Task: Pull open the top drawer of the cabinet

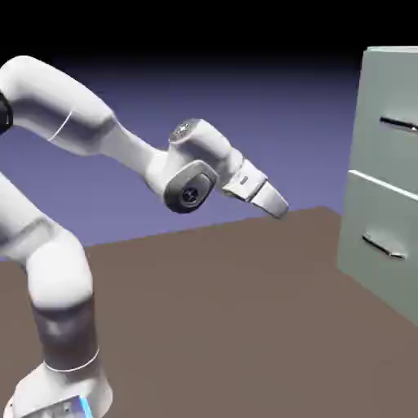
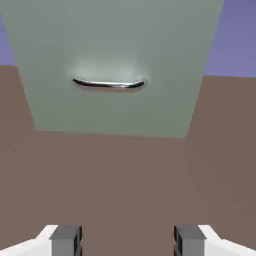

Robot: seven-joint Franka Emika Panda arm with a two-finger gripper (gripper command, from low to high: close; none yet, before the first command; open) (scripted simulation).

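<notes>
The cabinet [image 1: 384, 188] stands at the exterior view's right edge, pale grey-green. Its top drawer [image 1: 393, 90] carries a thin dark bar handle [image 1: 398, 124] and sits flush with the front. My gripper [image 1: 278, 205] hangs in the air well to the left of the cabinet, tilted down toward it and touching nothing. In the hand view my gripper [image 2: 127, 242] is open, its grey fingertips [image 2: 65, 240] wide apart with only table between them. That view shows the cabinet [image 2: 110, 35] down to its base, with one bar handle [image 2: 109, 84], apparently the lower drawer's.
The lower drawer [image 1: 377, 224] has the same kind of handle [image 1: 384, 246]. The brown table [image 1: 229, 310] stretches between the arm's base [image 1: 57, 384] and the cabinet. A blue-violet backdrop lies behind.
</notes>
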